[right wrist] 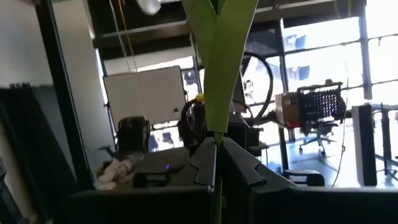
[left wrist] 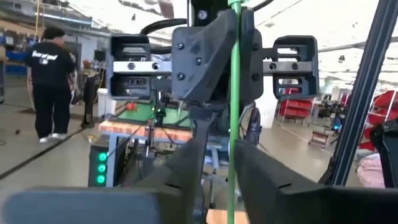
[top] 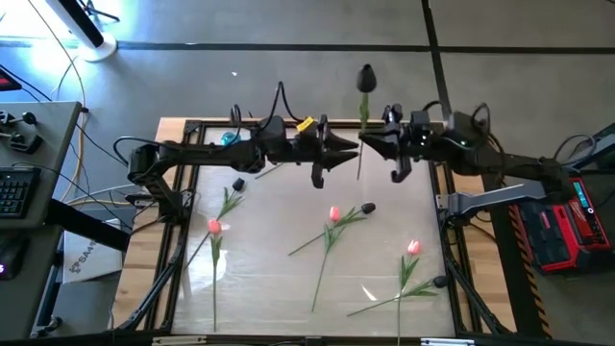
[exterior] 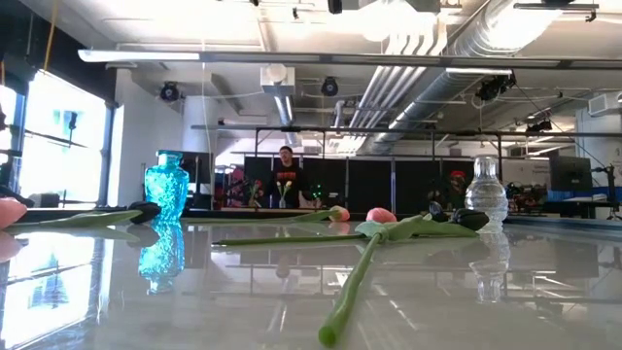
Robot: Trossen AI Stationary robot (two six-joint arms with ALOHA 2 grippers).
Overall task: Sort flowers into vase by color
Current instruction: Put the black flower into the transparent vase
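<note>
Up high, the right gripper [top: 369, 140] pinches a dark tulip [top: 366, 78] by its stem; the left gripper [top: 352, 149] is closing around the same stem. Four pink tulips [top: 333, 213] lie on the table [top: 279, 259], plus three more dark ones [top: 368, 208].

Industrial lab: exposed ceiling ducts [exterior: 428, 78], red tool chest [top: 562, 226], keyboard [top: 12, 192].

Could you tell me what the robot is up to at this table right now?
The right gripper holds a near-black tulip by its stem, high above the table's far edge, facing the left gripper, whose fingers flank the stem. Pink tulips and more dark ones lie on the table. The blue vase and clear vase hold no flowers.
</note>
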